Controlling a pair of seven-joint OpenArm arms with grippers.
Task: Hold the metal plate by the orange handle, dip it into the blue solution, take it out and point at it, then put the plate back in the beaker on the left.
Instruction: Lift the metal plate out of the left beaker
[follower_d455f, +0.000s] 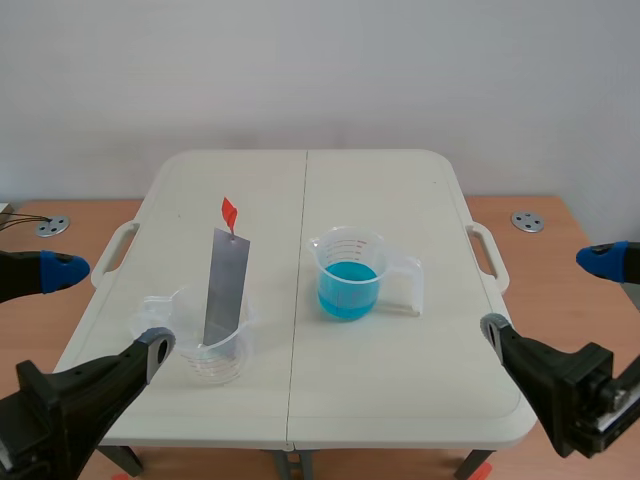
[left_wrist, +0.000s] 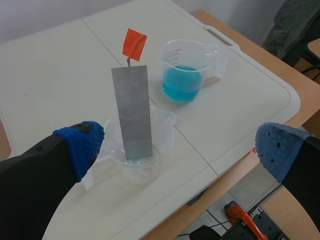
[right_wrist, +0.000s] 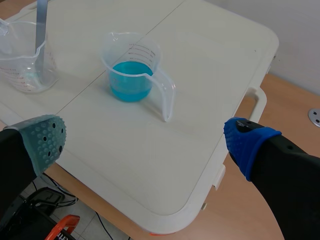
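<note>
**On the left: plate untouched, step 1 pending**

Scene view: metal plate (follower_d455f: 226, 290) stands in the clear beaker (follower_d455f: 215, 368), lower left of centre, orange handle (follower_d455f: 230, 211) up. Left wrist view: left gripper (left_wrist: 180, 147) spread, plate ahead; next, pinch the handle. Right wrist view: right gripper (right_wrist: 146, 140) spread, empty; blue solution (right_wrist: 130, 87) ahead, plate seemingly cropped.

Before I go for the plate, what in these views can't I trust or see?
- Right wrist view: metal plate runs off the picture's edge, so its orange handle is not shown.
- Scene view: printed marks on the blue solution beaker are too small to read.
- All views: whether the left beaker holds clear liquid cannot be told.
</note>
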